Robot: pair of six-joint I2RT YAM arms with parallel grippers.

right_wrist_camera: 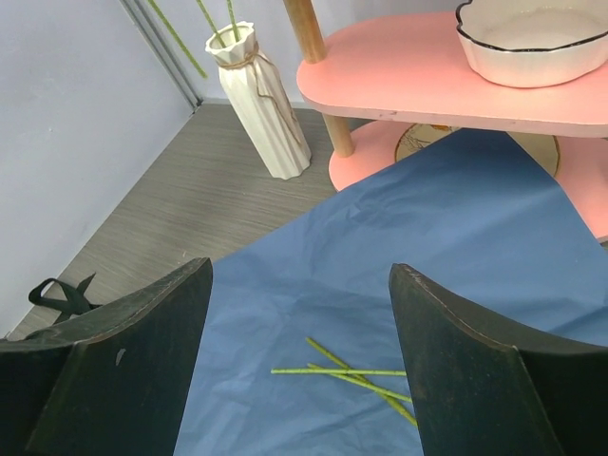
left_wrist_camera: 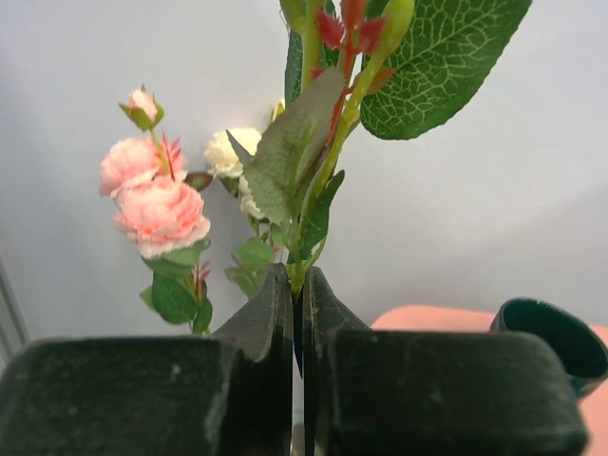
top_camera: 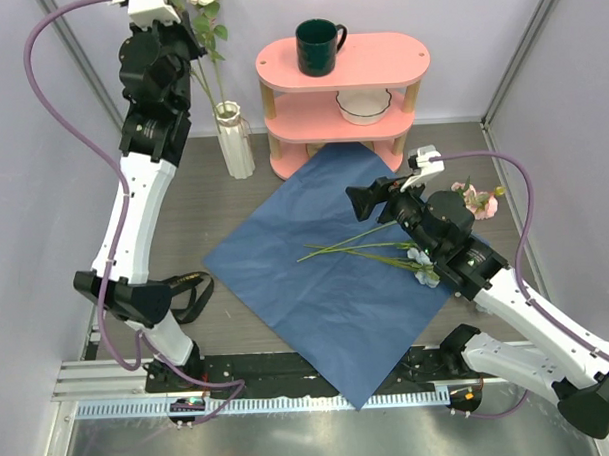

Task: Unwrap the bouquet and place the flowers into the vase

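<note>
The bouquet is undone: its blue paper sheet lies spread flat, with a few flowers on it, green stems pointing left and pale blue blooms to the right. The cream ribbed vase stands at the back left with stems in it. High above the vase, my left gripper is shut on a leafy flower stem. Pink roses show beyond it. My right gripper hangs open over the paper, nothing between its fingers.
A pink three-tier shelf stands behind the paper with a dark green mug on top and a white bowl below. A pink rose lies right of the paper. A black ribbon lies left.
</note>
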